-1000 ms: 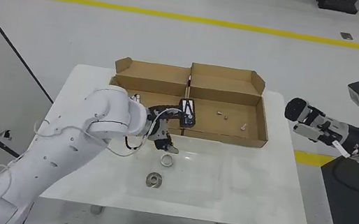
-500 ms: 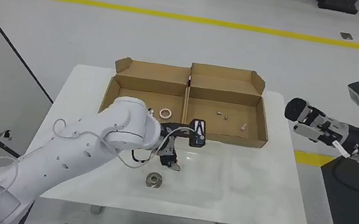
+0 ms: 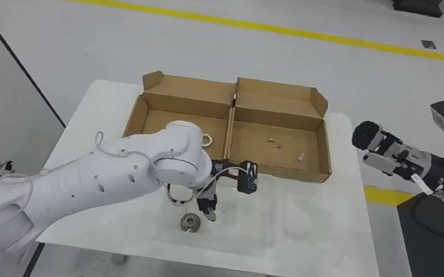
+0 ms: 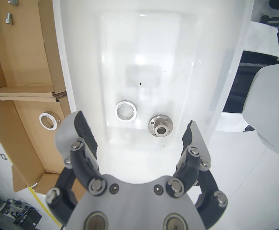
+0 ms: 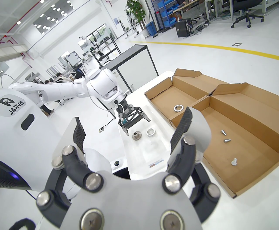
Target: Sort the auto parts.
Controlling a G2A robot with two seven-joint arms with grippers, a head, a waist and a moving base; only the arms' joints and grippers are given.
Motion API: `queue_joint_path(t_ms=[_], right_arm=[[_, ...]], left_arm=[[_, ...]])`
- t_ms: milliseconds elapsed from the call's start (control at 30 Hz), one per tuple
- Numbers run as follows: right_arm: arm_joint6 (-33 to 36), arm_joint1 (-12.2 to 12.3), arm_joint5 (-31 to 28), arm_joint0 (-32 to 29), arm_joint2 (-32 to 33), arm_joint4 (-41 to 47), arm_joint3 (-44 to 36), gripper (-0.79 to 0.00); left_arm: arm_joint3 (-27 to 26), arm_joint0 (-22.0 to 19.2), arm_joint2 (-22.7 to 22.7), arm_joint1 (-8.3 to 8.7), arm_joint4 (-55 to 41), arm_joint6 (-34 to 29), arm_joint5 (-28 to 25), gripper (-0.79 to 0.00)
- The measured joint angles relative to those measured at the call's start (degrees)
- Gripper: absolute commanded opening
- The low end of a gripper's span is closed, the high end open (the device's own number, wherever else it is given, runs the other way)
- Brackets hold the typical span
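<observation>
Table: ring beside hub, seemingly apart.

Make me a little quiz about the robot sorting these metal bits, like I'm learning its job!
1. True or false: the left pincer is open.
2. How many bolts lie in the right box?
3. Which part lies on the table next to the hub? A) ring B) bolt C) spring

Key: 1 true; 2 three; 3 A.
</observation>
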Motion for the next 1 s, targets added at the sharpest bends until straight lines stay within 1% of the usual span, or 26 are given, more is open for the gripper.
queue_joint_path(t_ms=[33, 100, 200, 300, 367, 433, 667, 1000], right_arm=[[0.0, 0.0, 0.0, 0.0, 0.0, 0.0, 0.0, 0.0], [0.0, 0.0, 0.0, 0.0, 0.0, 0.0, 0.0, 0.0], [0.0, 0.0, 0.0, 0.0, 0.0, 0.0, 0.0, 0.0], [0.0, 0.0, 0.0, 0.0, 0.0, 0.0, 0.0, 0.0], [0.0, 0.0, 0.0, 0.0, 0.0, 0.0, 0.0, 0.0], [0.0, 0.0, 0.0, 0.0, 0.0, 0.0, 0.0, 0.0], [0.0, 0.0, 0.0, 0.0, 0.0, 0.0, 0.0, 0.0], [0.0, 0.0, 0.0, 0.0, 0.0, 0.0, 0.0, 0.0]], left_arm=[[0.4, -0.5, 0.9, -0.01, 0.3, 0.0, 0.0, -0.102], [1.0, -1.1, 2.2, -0.04, 0.7, -0.1, 0.1, -0.172], [1.9, -2.1, 3.9, -0.15, 1.1, 0.0, 0.0, -0.24], [2.7, -2.8, 5.3, -0.32, 1.8, 0.1, -0.1, -0.357], [3.1, -3.1, 6.1, -0.5, 2.8, 0.1, -0.1, -0.394], [3.6, -3.2, 6.5, -0.74, 3.7, 0.2, -0.2, -0.416], [5.0, -3.0, 7.7, -1.78, 8.0, 0.7, 0.2, -0.456], [8.3, -1.7, 9.2, -3.98, 12.9, 3.5, 0.8, -0.462]])
